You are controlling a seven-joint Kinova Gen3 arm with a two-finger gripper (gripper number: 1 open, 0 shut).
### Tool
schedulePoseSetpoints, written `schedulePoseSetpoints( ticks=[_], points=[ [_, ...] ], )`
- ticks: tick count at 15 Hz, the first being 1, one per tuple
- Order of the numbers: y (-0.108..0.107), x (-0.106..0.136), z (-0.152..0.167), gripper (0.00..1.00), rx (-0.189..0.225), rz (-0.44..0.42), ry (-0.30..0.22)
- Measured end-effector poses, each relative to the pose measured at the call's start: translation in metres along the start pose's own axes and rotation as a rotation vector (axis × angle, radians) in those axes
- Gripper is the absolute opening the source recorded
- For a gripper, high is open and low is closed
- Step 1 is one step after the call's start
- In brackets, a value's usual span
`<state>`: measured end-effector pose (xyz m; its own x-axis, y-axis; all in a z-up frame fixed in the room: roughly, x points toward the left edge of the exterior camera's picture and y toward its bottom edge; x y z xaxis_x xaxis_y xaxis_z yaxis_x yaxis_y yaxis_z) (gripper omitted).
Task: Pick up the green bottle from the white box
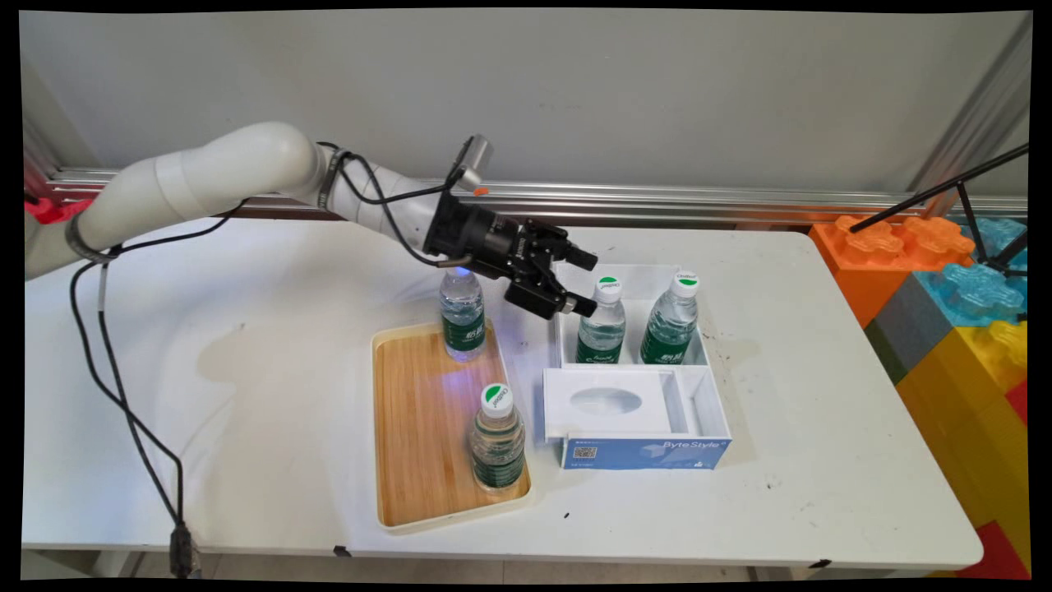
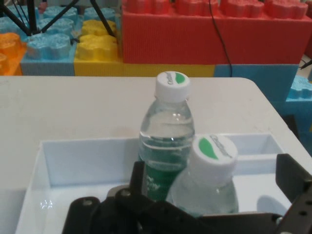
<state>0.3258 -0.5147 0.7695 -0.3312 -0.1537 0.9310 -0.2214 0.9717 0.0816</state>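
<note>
White table [image 1: 740, 510] carries a wooden tray [image 1: 415, 427] with two water bottles and a white box [image 1: 637, 411] with two more standing in its far compartment. Over that compartment's edge hangs the gripper [image 1: 582, 282], fingers apart, beside the nearer bottle [image 1: 602, 322]; its lower half hides behind the box wall.
</note>
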Motion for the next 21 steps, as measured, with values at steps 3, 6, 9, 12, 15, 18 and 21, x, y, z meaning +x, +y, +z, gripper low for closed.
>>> schedulePoseSetpoints(
  ticks=[3,6,9,12,15,18,21],
  points=[
    [-0.007,0.004,0.007,1.0,0.003,0.009,0.006],
    [-0.011,0.007,0.012,1.0,-0.002,0.011,0.005],
    [-0.014,0.011,0.016,1.0,-0.008,0.005,0.001],
    [-0.015,0.018,0.017,1.0,-0.016,-0.007,-0.006],
    [-0.016,0.025,0.017,1.0,-0.024,-0.019,-0.014],
    [-0.017,0.033,0.014,1.0,-0.031,-0.033,-0.024],
    [-0.017,0.038,0.007,1.0,-0.037,-0.056,-0.044]
  ],
)
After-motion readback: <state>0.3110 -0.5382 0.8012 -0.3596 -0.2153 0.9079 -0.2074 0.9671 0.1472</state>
